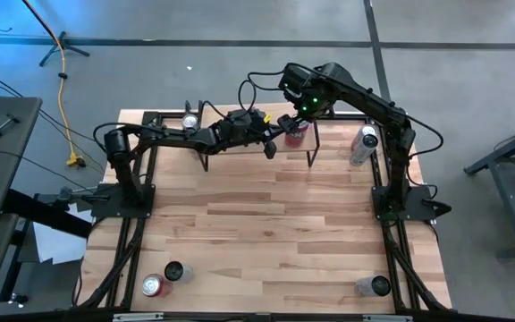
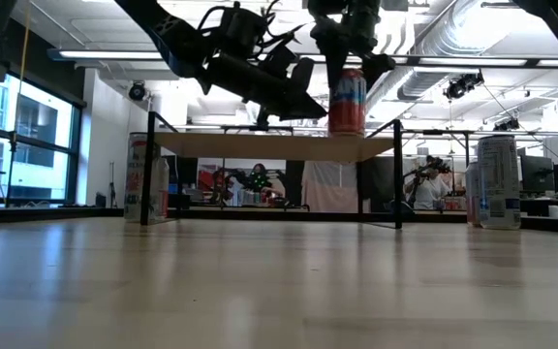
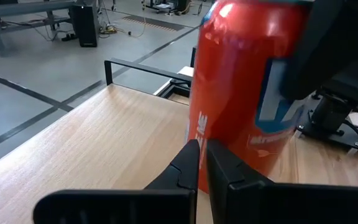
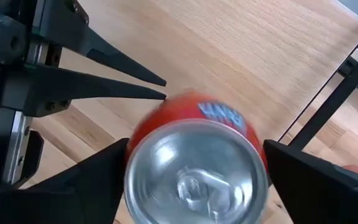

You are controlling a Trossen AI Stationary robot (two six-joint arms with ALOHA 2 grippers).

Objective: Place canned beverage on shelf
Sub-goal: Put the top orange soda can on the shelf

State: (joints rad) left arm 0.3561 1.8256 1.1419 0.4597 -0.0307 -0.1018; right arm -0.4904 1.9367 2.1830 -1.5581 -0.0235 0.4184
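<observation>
Right wrist view: red can (image 4: 197,162) between right gripper (image 4: 191,177) fingers.

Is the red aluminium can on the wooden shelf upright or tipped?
Upright. In the low view the red aluminium can stands straight on the wooden shelf, and the right wrist view looks down on its round lid.

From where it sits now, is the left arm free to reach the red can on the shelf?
Probably yes: the shut left pincer is right beside the red can on the shelf, though the right pincer straddles it.
</observation>
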